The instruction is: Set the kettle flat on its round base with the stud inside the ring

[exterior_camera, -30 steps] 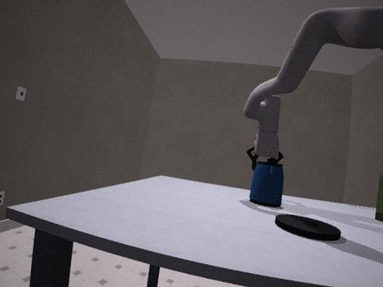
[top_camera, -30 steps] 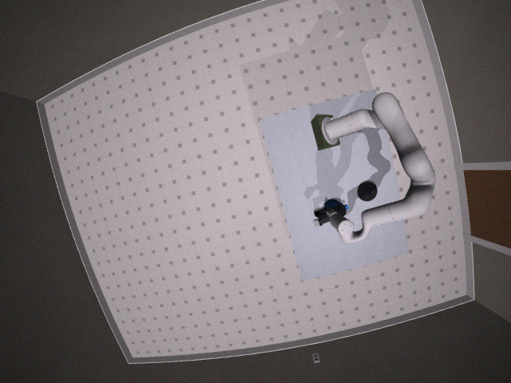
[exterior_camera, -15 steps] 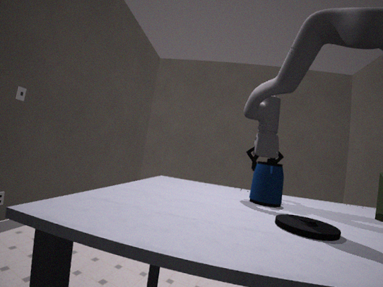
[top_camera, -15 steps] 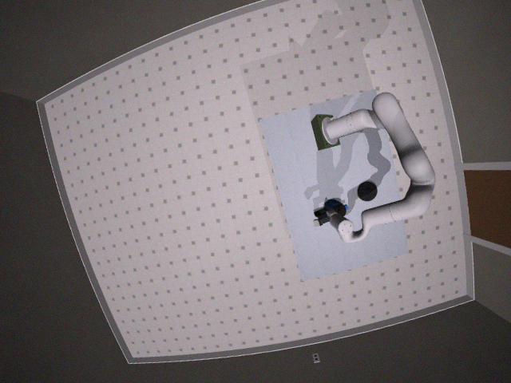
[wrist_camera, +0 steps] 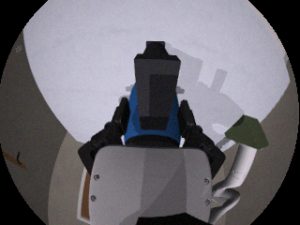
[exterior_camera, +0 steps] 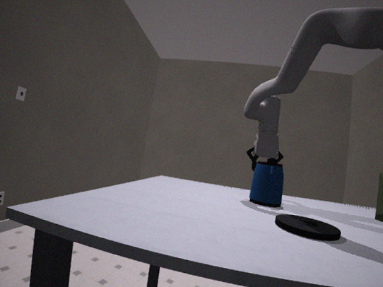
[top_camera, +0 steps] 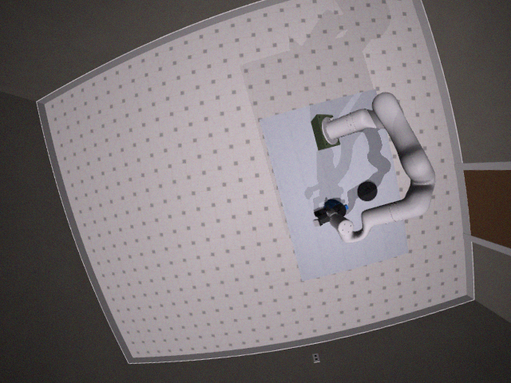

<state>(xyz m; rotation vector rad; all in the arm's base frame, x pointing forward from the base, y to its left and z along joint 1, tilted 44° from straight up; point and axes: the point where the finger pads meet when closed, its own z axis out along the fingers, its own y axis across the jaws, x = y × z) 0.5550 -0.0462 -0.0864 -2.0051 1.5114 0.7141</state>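
exterior view shows the blue kettle (exterior_camera: 267,183) standing upright on the counter (exterior_camera: 137,215), right of the frame's centre, and not yet on its base. the round black base (exterior_camera: 307,227) lies flat just beside it, lower and to the right in the frame, apart from the kettle with a strip of counter between them. i cannot make out the stud from this low angle.

my hand (exterior_camera: 263,159) hangs straight down over the kettle's top, fingers spread and holding nothing. in the wrist view the dark handle (wrist_camera: 157,90) stands up between my two black fingers, with blue body showing on either side; i cannot tell whether either pad touches it. i judge i am spread this wide because the handle's bar is thick and needs room on both sides before i close.

coming from above makes sense: the bar is upright, so a vertical approach lets me straddle it and keep the kettle level when lifted.

from the top view, the kettle (top_camera: 334,204) sits under my wrist near the middle of the pale counter, the base (top_camera: 366,191) to its upper right, and my green mount (top_camera: 319,133) farther up the frame. my arm (top_camera: 406,160) loops around the right side, leaving the short path to the base open.
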